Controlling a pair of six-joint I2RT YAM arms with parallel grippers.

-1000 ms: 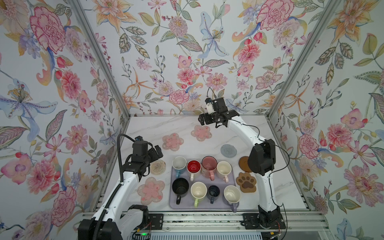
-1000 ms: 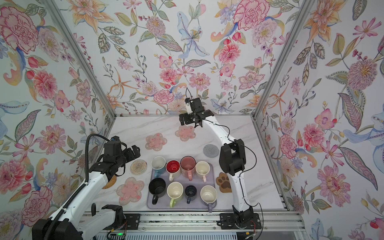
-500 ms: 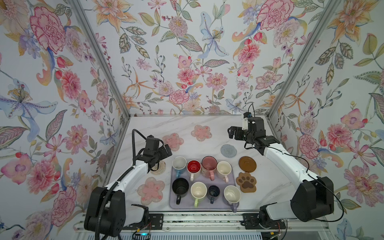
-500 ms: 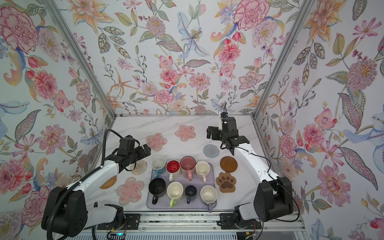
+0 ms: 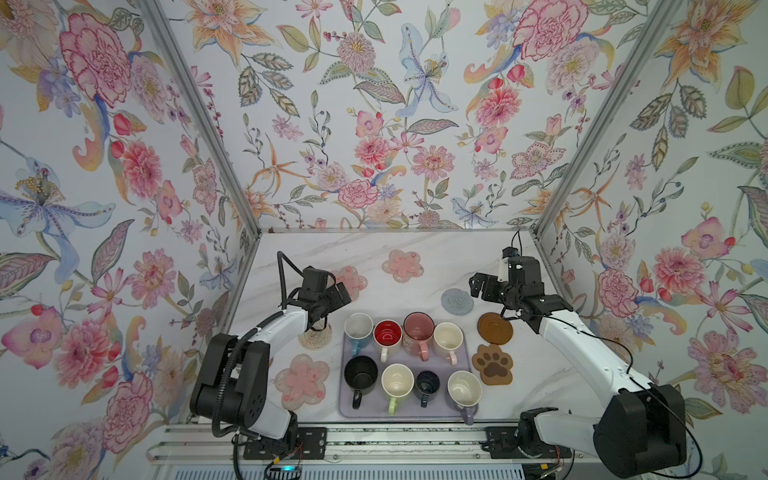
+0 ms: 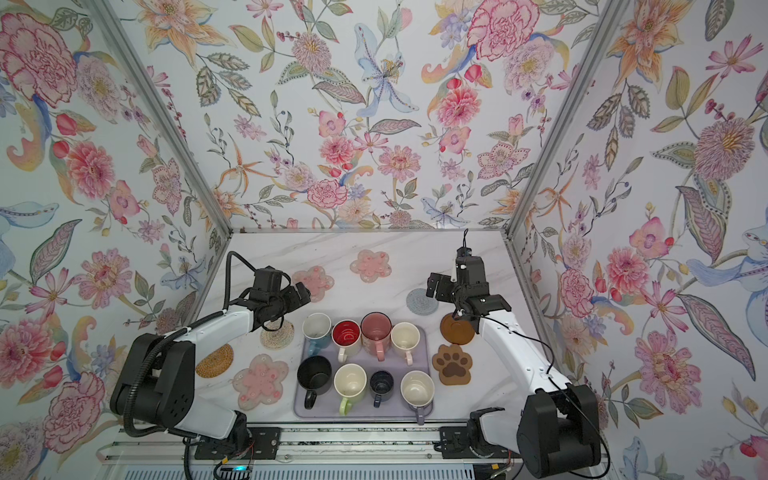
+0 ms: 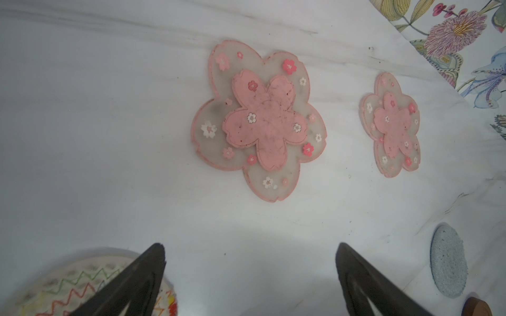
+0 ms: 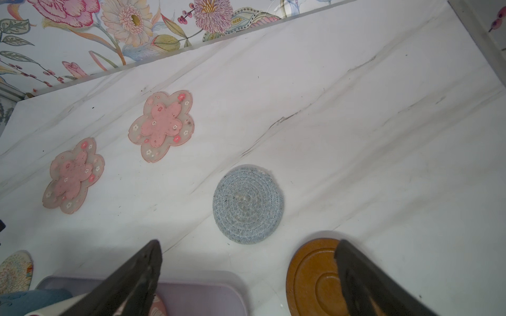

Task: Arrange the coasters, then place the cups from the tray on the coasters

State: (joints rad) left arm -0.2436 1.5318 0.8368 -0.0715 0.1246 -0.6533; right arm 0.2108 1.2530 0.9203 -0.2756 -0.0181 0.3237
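Several cups stand on the lavender tray [image 5: 468,360], among them a light blue one [image 5: 358,328] and a black one [image 5: 360,372]. Coasters ring it: pink flowers [image 5: 402,264] [image 5: 302,380], a third [image 7: 260,120], a beige woven round [image 5: 316,337], a tan round [image 6: 215,360], a grey-blue round [image 5: 457,301], a brown disc [image 5: 494,328] and a paw-print [image 5: 493,364]. My left gripper [image 7: 250,249] hangs open and empty above the beige round's far edge. My right gripper [image 8: 248,246] hangs open and empty between the tray's far corner and the brown disc.
Floral walls close in the marble table [image 5: 436,249] on three sides. The arm bases sit on a metal rail [image 5: 395,440] along the front edge. The left arm's elbow [image 5: 232,382] stands beside the near pink flower coaster.
My right gripper has swung from the back flower coaster to the right and nearer, over the brown disc. My left gripper has reached right, over the beige round. Both stayed open.
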